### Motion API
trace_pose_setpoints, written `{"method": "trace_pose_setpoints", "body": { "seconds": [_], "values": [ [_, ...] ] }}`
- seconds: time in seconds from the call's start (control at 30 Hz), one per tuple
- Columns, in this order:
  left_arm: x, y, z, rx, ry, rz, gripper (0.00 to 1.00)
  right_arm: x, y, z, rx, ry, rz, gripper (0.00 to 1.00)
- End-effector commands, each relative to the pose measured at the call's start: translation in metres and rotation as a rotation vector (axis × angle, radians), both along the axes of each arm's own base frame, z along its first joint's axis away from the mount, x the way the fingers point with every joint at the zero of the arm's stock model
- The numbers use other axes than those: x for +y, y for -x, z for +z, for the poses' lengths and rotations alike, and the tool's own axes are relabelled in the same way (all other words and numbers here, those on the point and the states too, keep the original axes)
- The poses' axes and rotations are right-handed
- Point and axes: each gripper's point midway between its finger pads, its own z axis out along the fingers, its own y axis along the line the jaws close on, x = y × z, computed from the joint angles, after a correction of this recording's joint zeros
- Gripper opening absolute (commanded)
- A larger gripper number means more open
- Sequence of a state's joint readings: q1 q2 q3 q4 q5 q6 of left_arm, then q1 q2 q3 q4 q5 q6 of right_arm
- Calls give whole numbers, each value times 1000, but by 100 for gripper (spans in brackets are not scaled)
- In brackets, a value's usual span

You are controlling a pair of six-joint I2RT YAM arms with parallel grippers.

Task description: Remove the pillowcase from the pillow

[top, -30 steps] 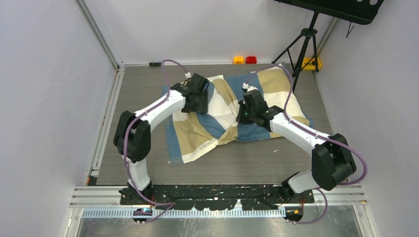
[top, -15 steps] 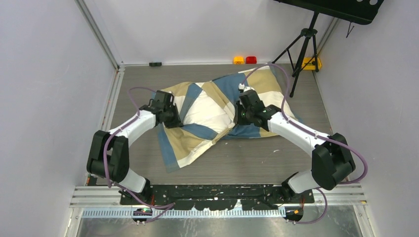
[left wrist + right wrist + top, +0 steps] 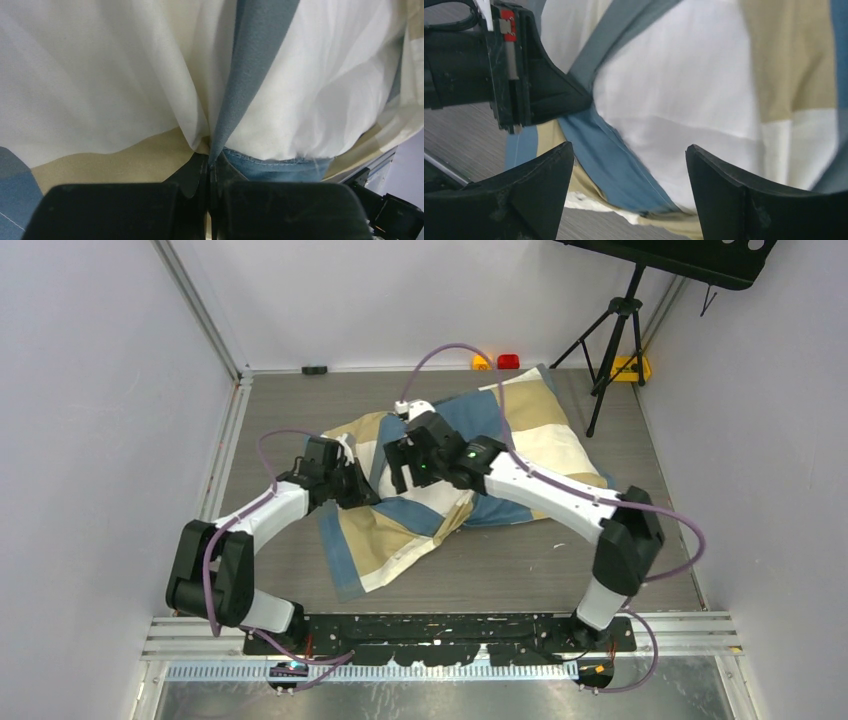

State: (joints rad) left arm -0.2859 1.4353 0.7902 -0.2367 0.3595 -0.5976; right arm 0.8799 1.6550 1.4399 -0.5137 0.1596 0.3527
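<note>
The checked blue, tan and white pillowcase (image 3: 530,435) lies crumpled across the middle of the table. Its back right part is plump over the pillow, which the cover hides. My left gripper (image 3: 362,492) is at the case's left side, shut on a pinched fold of the pillowcase (image 3: 125,75); blue and white cloth run up from between its tips (image 3: 210,165). My right gripper (image 3: 405,475) hangs just right of it, open over the pillowcase (image 3: 684,85), nothing between its fingers (image 3: 629,150). The left gripper's fingers (image 3: 549,90) show at the upper left of the right wrist view.
A black tripod (image 3: 610,350) stands at the back right. Yellow (image 3: 483,362) and red (image 3: 508,361) items and a small black piece (image 3: 315,369) sit along the back edge. Grey table (image 3: 280,410) is walled on both sides.
The left gripper has shut on the fabric and pulled it left and nearer. The right gripper has let go, opened and swung left to hover beside the left one.
</note>
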Motion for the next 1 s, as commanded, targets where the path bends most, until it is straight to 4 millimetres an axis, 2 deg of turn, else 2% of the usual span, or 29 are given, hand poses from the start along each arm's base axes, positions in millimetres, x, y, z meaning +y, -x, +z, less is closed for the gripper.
{"method": "trace_pose_setpoints", "body": {
  "seconds": [0.0, 0.1, 0.23, 0.37, 0.5, 0.53, 0.57, 0.63, 0.67, 0.77, 0.83, 0.97],
  "values": [
    [-7, 9, 9, -30, 50, -43, 0, 24, -12, -25, 22, 87, -10, 88],
    [-6, 14, 4, -18, 44, -45, 0, 34, -19, -43, 45, 110, -13, 89],
    [-4, 17, 0, -10, 37, -50, 0, 37, -22, -71, 79, 162, -15, 90],
    [-1, 20, -5, -6, 21, -43, 0, 35, -22, -97, 101, 228, -19, 91],
    [2, 21, -4, -13, 11, -42, 0, 25, -30, -117, 65, 354, -67, 91],
    [3, 22, -5, -12, 5, -41, 0, 24, -32, -120, 61, 366, -73, 86],
    [4, 23, -5, -11, -1, -37, 0, 23, -33, -121, 58, 372, -78, 69],
    [10, 25, -8, 0, -30, -19, 0, 24, -37, -114, 32, 354, -97, 8],
    [13, 25, -8, 3, -46, -5, 0, 25, -40, -106, 9, 328, -105, 1],
    [22, 27, -10, 6, -84, 30, 0, 27, -42, -69, -71, 200, -126, 0],
    [26, 27, -9, 1, -99, 50, 0, 23, -45, -33, -114, 102, -147, 0],
    [29, 26, -8, -1, -107, 63, 0, 2, -54, 0, -64, -28, -207, 0]
  ]
}}
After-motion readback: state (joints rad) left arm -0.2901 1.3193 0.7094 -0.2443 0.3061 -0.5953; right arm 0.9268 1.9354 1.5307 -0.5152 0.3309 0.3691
